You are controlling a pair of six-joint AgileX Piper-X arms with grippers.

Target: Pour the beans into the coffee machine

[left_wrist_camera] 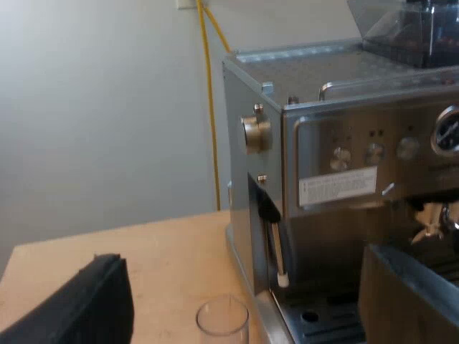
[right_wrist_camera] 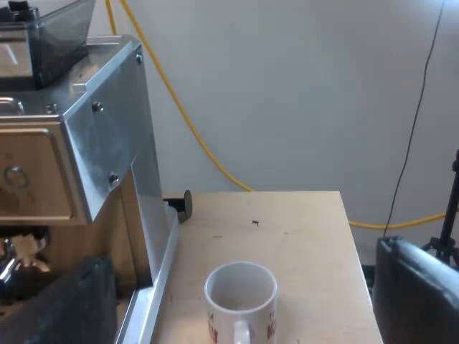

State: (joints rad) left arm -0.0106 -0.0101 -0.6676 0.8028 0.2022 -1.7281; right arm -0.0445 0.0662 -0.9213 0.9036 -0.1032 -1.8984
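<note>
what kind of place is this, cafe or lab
Probably a lab or workshop bench, not a café: a stainless-steel espresso machine stands on a pale wooden table by a plain white wall with a yellow cable.

My left gripper spread wide; measuring glass on table between the fingers, beside espresso machine; bean hopper on top.

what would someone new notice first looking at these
The steel espresso machine dominates, with its dark bean hopper on top. A clear measuring glass stands on the wooden table by the machine's base, and a white mug stands upright on the table beside its side panel.
</note>
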